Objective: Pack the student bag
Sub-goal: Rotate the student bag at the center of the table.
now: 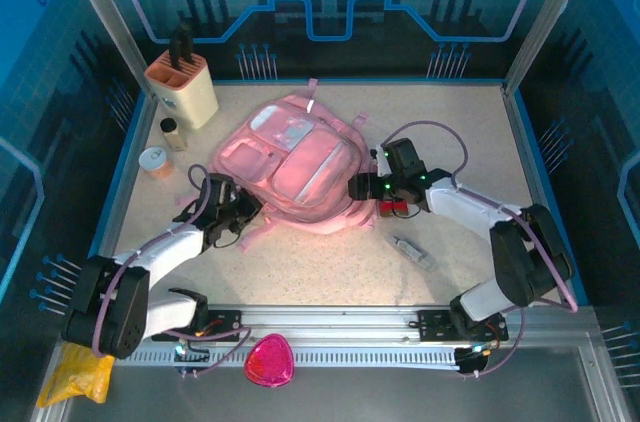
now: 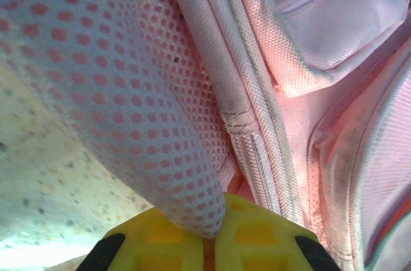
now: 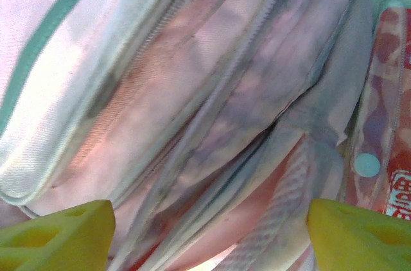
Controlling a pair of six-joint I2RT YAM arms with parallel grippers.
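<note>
The student bag (image 1: pixel 300 164), a big pink backpack, lies flat in the middle of the table. My left gripper (image 1: pixel 238 208) is at its near left corner. In the left wrist view the yellow fingers (image 2: pixel 160 245) meet, pinching the edge of the bag's white mesh side pocket (image 2: pixel 128 104) at my left gripper (image 2: pixel 210 234). My right gripper (image 1: pixel 358 187) is at the bag's right side. In the right wrist view its fingers (image 3: pixel 58 236) stand wide apart, so my right gripper (image 3: pixel 209 242) is open over the zipped pink fabric (image 3: pixel 192 91) with nothing clamped.
A knife block (image 1: pixel 182 87), a small bottle (image 1: pixel 172 132) and a lidded cup (image 1: pixel 156 160) stand at the back left. A red patterned packet (image 3: pixel 385 123) lies beside the bag under the right wrist. A small silver object (image 1: pixel 410 250) is right of centre. A magenta pouch (image 1: pixel 269 360) rests on the front rail.
</note>
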